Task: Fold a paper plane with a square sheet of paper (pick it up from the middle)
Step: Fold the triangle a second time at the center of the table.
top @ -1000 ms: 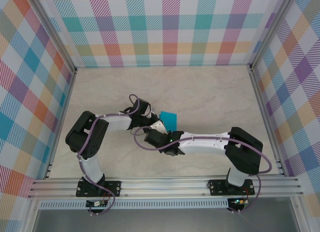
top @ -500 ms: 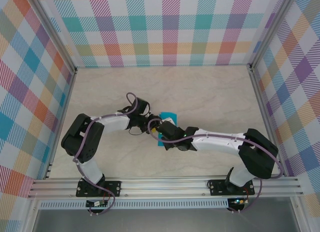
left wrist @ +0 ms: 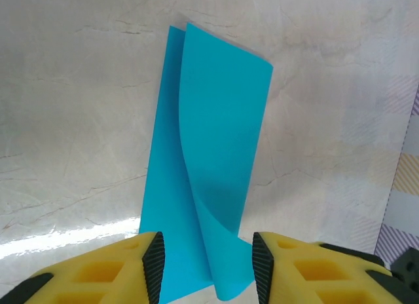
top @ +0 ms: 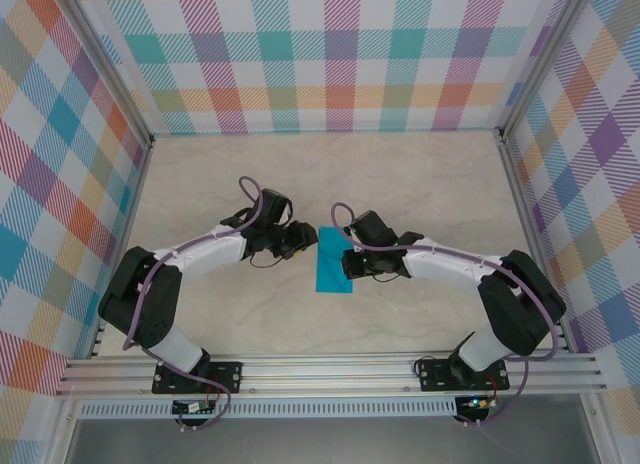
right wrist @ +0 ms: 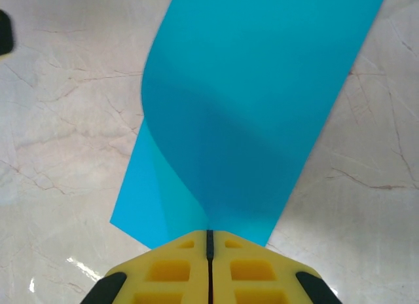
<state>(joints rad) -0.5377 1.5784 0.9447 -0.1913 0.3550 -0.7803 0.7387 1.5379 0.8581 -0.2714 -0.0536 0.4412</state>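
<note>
Edge of sheet [right wrist: 249,107] pinched, R claw [right wrist: 209,234]

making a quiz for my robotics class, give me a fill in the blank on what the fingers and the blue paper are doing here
1. The right fingers are ___ on an edge of the square sheet of paper.
2. The left fingers stand ___, one on each side of the sheet's near edge.
3. The sheet is doubled over on the table into ___ layers.

Missing words: shut; open; two.
</note>
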